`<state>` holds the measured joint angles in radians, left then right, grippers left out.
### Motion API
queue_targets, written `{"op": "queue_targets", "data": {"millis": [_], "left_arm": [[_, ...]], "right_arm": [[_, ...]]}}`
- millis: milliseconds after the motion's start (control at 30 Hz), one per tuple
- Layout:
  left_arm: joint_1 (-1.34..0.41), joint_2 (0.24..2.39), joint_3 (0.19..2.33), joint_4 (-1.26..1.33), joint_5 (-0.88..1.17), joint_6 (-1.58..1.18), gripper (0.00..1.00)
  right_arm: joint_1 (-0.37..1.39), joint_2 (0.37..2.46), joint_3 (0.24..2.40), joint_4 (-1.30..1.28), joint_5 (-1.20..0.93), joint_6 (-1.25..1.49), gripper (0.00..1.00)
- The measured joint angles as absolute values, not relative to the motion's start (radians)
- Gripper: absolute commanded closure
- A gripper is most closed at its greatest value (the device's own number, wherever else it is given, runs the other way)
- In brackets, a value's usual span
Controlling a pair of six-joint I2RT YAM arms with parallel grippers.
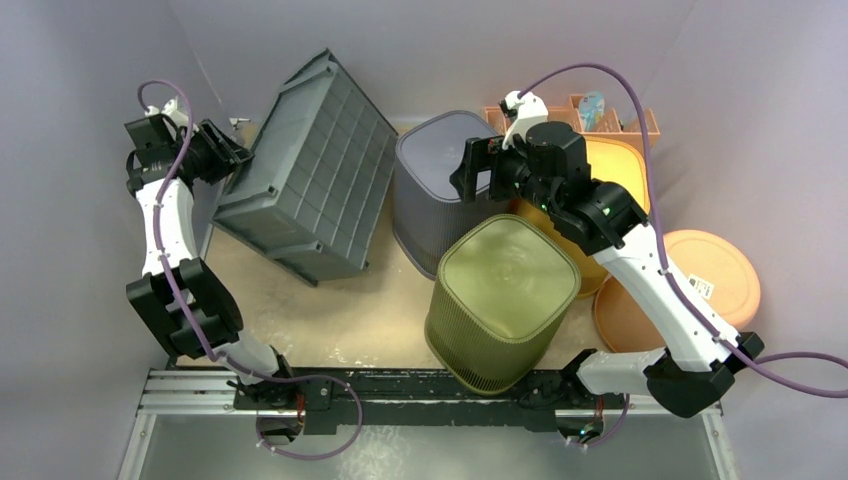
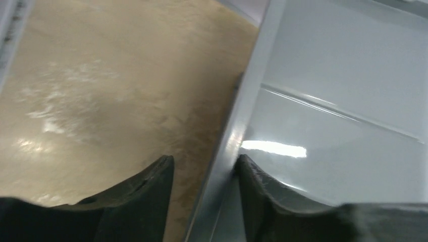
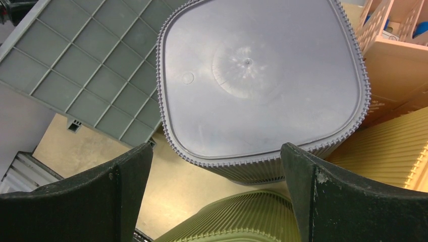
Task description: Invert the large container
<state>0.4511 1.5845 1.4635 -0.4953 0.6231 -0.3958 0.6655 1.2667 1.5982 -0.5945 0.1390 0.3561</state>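
Note:
The large container is a grey crate point(image 1: 310, 170) with a gridded underside. It stands tilted on one long edge at the back left, with its underside facing up and to the right. My left gripper point(image 1: 237, 160) straddles its left rim. In the left wrist view, the rim point(image 2: 237, 126) runs between the fingers of the left gripper point(image 2: 204, 161). The right finger point(image 2: 257, 191) touches the smooth inner wall, and a gap shows beside the left finger. My right gripper point(image 1: 468, 170) is wide open and empty. It hovers above an upside-down grey ribbed bin point(image 3: 257, 75), and the crate's underside point(image 3: 75, 65) shows at the left of that view.
The grey ribbed bin point(image 1: 435, 170) stands right of the crate. An olive ribbed bin point(image 1: 505, 300) stands upside down in front of it. An orange bin point(image 1: 620, 170), round orange lids point(image 1: 715, 270) and an orange plastic organizer point(image 1: 620, 120) crowd the right side. Walls enclose the table.

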Motion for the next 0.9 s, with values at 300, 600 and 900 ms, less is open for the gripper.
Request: {"op": "queue_targets", "data": {"millis": [300,600,900], "left_arm": [[0.387,1.583,1.534,-0.683,0.247,-0.295,0.39],[0.172,1.545,1.848,-0.865,-0.172,-0.194,0.35],[0.173,1.417,1.815,-0.876,-0.294,-0.207,0.33]], "right_arm": [[0.665,1.275,1.598,-0.591,0.139,0.356,0.0],[0.665,1.301,1.625,-0.612,0.19,0.355,0.0],[0.665,1.272,1.676,-0.637,0.346,0.361,0.0]]}}
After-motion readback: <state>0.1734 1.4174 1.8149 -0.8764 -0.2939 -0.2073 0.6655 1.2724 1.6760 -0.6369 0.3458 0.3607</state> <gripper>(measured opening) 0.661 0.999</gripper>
